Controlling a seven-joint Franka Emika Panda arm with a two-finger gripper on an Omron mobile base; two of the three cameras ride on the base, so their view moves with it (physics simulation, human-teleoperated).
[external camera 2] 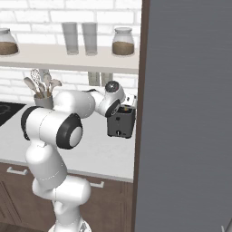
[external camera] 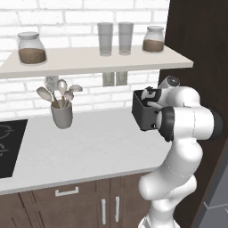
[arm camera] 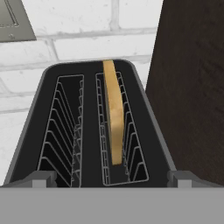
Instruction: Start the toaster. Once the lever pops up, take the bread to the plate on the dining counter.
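The gripper [arm camera: 112, 181] is hanging over the toaster [arm camera: 89, 131] with its jaws spread wide, holding nothing; its two finger tips [arm camera: 41, 178] are standing apart, one at each side of the toaster's near end. In the hand view the toaster's two slots are running lengthwise away from the camera toward the white brick wall [arm camera: 78, 39]. The right-hand slot is holding a slice of bread [arm camera: 114, 113], standing on edge with its long side lying along the slot — its top is sticking up above the wire guides. The left-hand slot is showing only its wire guides.

From the base views, the toaster [external camera 2: 121, 121] is sitting on the grey worktop [external camera: 89, 147], close beside the dark wood panel [external camera: 200, 53], its front with the small pale knob facing out toward the worktop's edge. Further left, a grey cup [external camera: 62, 115] is holding spoons and utensils. On the shelf [external camera: 89, 60] above, two jars [external camera: 31, 48] are holding brown contents, with two glasses [external camera: 115, 38] between them.
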